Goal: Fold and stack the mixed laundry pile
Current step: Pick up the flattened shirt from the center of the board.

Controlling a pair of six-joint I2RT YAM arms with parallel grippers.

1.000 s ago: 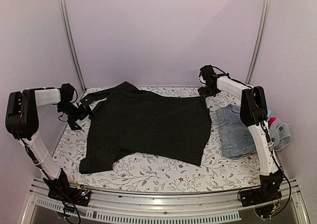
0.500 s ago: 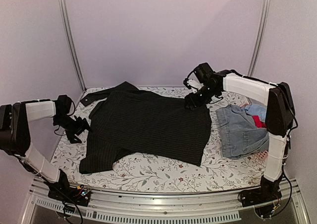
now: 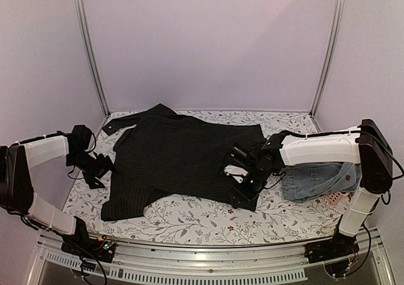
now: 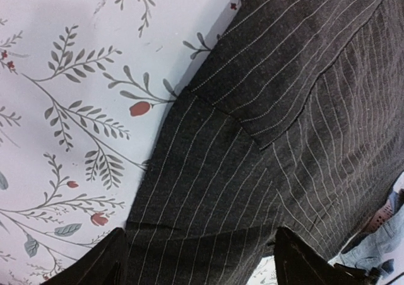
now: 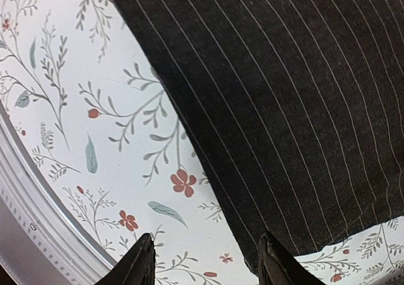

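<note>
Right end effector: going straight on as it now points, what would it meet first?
Probably the edge of the black pinstriped shirt, lying on the floral table cover; the right end effector points down at it, jaws apart. Depth unclear.

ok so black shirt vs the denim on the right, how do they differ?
The black shirt is spread out mid-table; the denim lies bunched at the right edge. The shirt is far larger than the denim. The shirt is dark pinstriped, the denim faded light blue. Both rest on the floral table.

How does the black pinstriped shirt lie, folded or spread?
Spread: the black pinstriped shirt lies flat across the table, one sleeve stretched toward the far left.
</note>
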